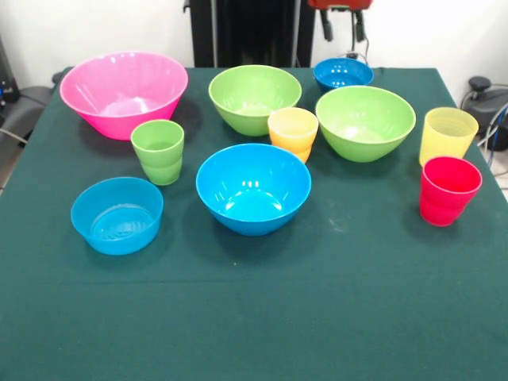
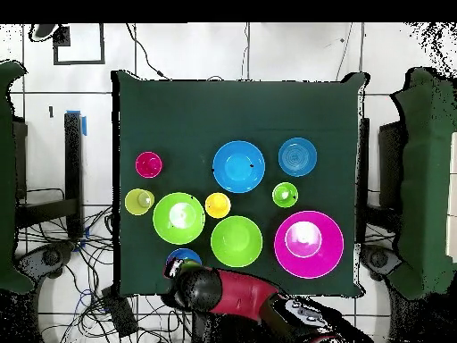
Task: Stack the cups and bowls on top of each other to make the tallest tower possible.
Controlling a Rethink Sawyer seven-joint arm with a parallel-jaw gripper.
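The overhead view is showing the red and black arm (image 2: 241, 299) reaching in over the small dark blue bowl (image 1: 343, 74) at the table's (image 1: 254, 317) robot-side edge, while the front view is catching only the tool (image 1: 343, 24) tips at the top, and whether they are parted I cannot tell. The green cloth is covering the table, with cables (image 2: 54, 241) lying on the tiled floor beside it. Nothing is stacked: the pink bowl (image 1: 123, 91), two lime green bowls (image 1: 254, 97), bright blue bowl (image 1: 252, 186), light blue bowl (image 1: 117, 214) and the green cup (image 1: 158, 151), orange-yellow cup (image 1: 293, 132), pale yellow cup (image 1: 448, 135) and red cup (image 1: 448, 190) are all standing apart.

Ten glossy vessels stand upright, unstacked: pink bowl (image 1: 124, 92) upper left, lime bowls (image 1: 254, 98) (image 1: 365, 121) upper centre, small dark blue bowl (image 1: 343, 75) at top. Bright blue bowl (image 1: 252, 187) sits centre, shallow light blue bowl (image 1: 117, 214) lower left. Green cup (image 1: 158, 151), orange-yellow cup (image 1: 293, 132), pale yellow cup (image 1: 448, 135) and red cup (image 1: 448, 190) stand between and right.
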